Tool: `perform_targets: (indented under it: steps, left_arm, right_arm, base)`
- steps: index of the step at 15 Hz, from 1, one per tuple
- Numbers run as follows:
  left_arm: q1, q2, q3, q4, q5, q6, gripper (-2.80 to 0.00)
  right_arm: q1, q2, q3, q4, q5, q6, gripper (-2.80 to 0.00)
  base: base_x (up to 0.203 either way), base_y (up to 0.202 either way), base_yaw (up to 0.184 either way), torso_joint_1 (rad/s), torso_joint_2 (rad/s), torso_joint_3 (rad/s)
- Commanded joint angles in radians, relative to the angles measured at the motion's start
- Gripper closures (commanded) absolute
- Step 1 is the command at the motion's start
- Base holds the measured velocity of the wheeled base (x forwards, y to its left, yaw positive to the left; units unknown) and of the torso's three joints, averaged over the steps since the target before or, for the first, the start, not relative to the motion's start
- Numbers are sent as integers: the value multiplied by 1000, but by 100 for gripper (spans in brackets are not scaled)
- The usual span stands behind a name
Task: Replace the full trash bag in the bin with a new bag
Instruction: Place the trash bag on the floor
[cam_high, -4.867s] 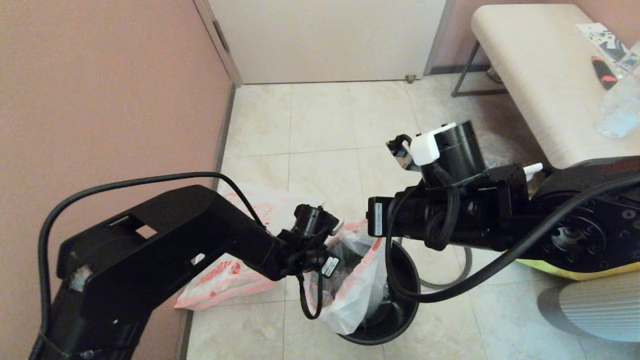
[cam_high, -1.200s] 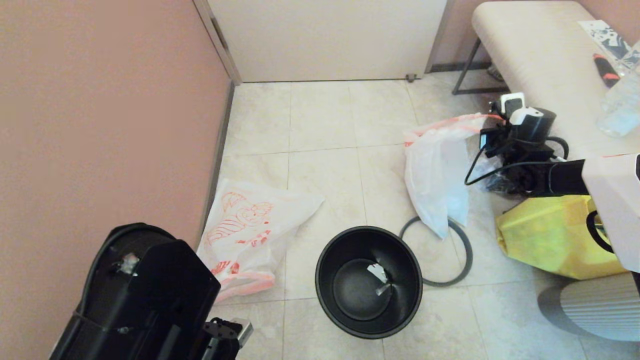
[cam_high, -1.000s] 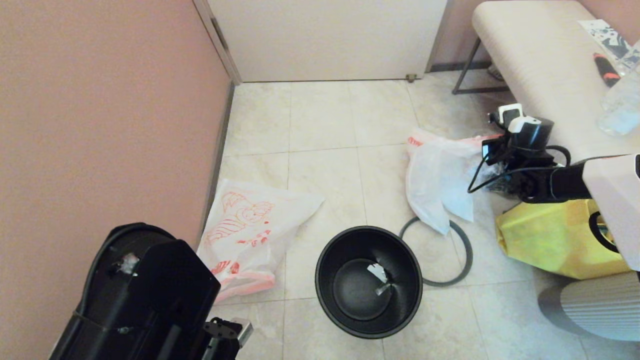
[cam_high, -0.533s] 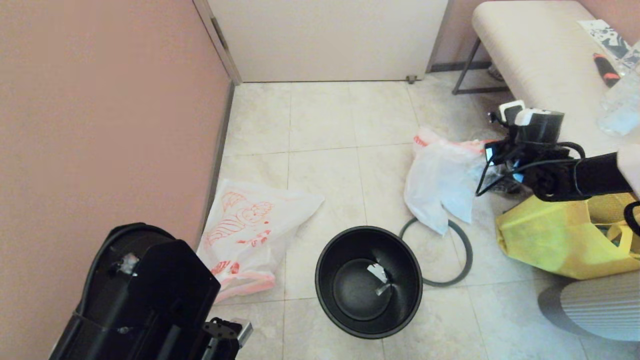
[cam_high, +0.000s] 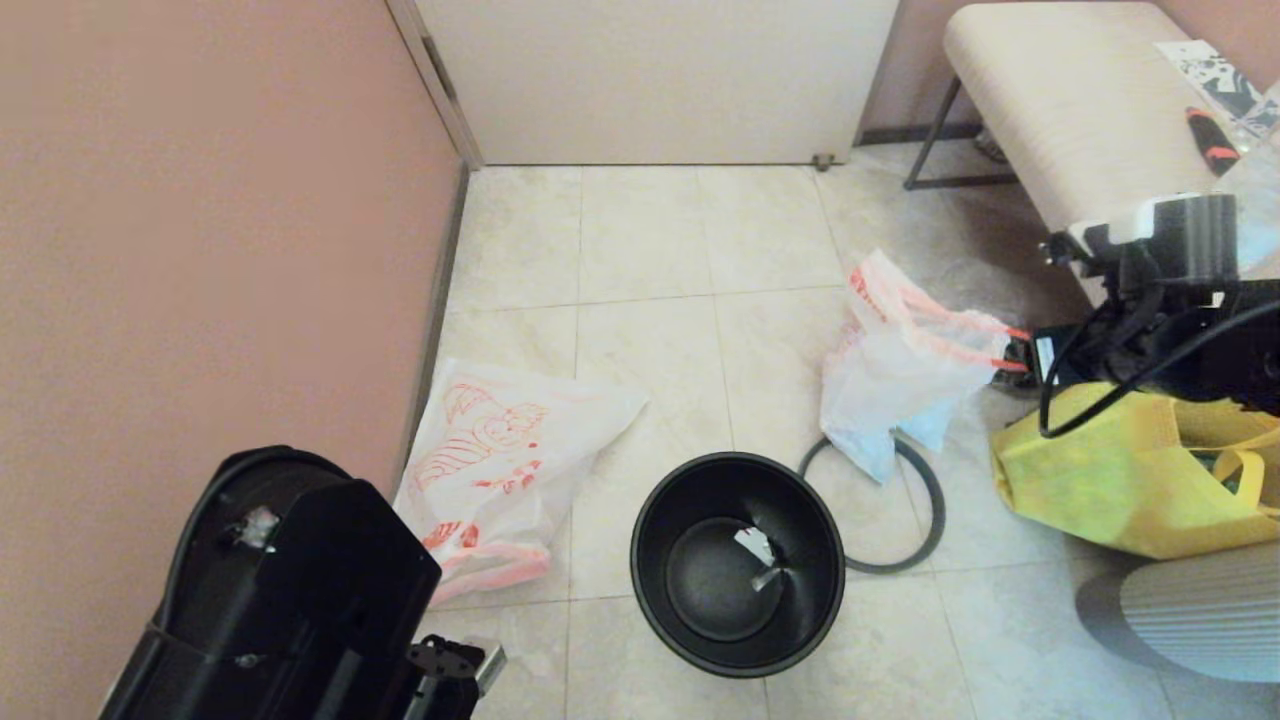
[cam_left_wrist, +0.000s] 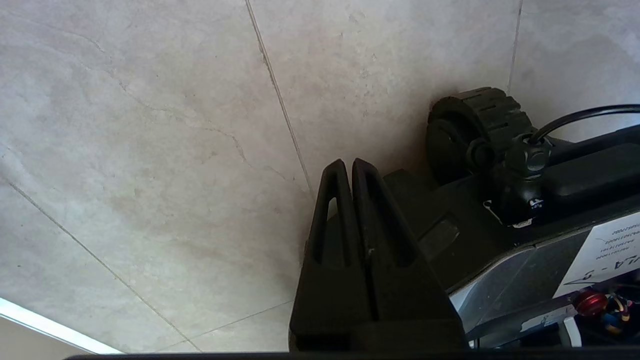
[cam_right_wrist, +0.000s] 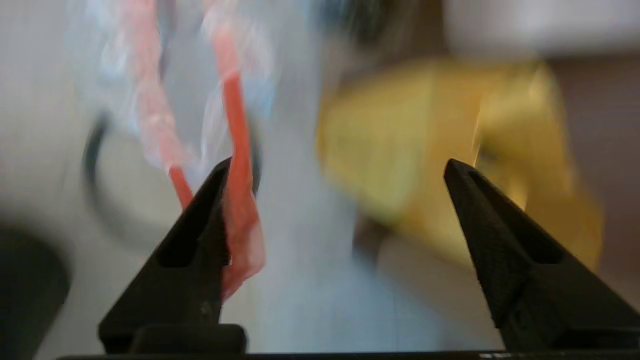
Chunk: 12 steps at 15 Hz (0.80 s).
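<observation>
The black bin (cam_high: 738, 565) stands open on the tiles with only a paper scrap inside. Its grey ring (cam_high: 937, 510) lies on the floor beside it. The full trash bag (cam_high: 885, 390) sits slumped on that ring, right of the bin, its orange handles (cam_high: 960, 335) stretched toward my right arm (cam_high: 1150, 330). My right gripper (cam_right_wrist: 337, 165) is open wide, and one orange handle (cam_right_wrist: 240, 200) still clings to one finger. The new bag (cam_high: 500, 455) lies flat by the left wall. My left gripper (cam_left_wrist: 347, 162) is shut and empty, parked low beside the base.
A yellow bag (cam_high: 1100, 480) sits under my right arm, with a grey ribbed object (cam_high: 1190, 620) nearer me. A padded bench (cam_high: 1060, 120) stands at the back right. A pink wall (cam_high: 200, 250) runs along the left and a door (cam_high: 650, 80) closes the far side.
My right gripper has opened and the arm has drawn back to the right. The full trash bag has sunk onto the floor, its handles pulled out toward the gripper.
</observation>
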<state>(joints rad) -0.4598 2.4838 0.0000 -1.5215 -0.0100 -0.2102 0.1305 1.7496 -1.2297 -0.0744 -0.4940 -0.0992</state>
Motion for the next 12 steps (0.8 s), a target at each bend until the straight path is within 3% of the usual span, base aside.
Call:
perform_targets:
  steps: [1, 2, 7, 10, 11, 12]
  left_arm:
    - [0, 3, 12, -9, 1, -1, 0]
    - [0, 3, 12, -9, 1, -1, 0]
    - [-2, 12, 11, -9, 1, 2, 0]
    - [0, 12, 8, -9, 1, 2, 0]
    - [0, 12, 6, -9, 1, 2, 0]
    - [0, 12, 5, -9, 1, 2, 0]
  right_arm:
    - [49, -118, 30, 198, 10, 167, -280]
    - [72, -119, 26, 232, 46, 266, -280]
    - [81, 1, -103, 235, 288, 593, -280]
    - [80, 51, -188, 235, 361, 649, -280]
    - [84, 44, -182, 241, 360, 634, 0]
    - [87, 19, -166, 248, 357, 616, 0]
  base:
    - [0, 0, 0, 0, 0, 0]
    - [0, 0, 0, 0, 0, 0]
    - [0, 0, 0, 0, 0, 0]
    - [0, 0, 0, 0, 0, 0]
    - [0, 0, 0, 0, 0, 0]
    - [0, 0, 0, 0, 0, 0]
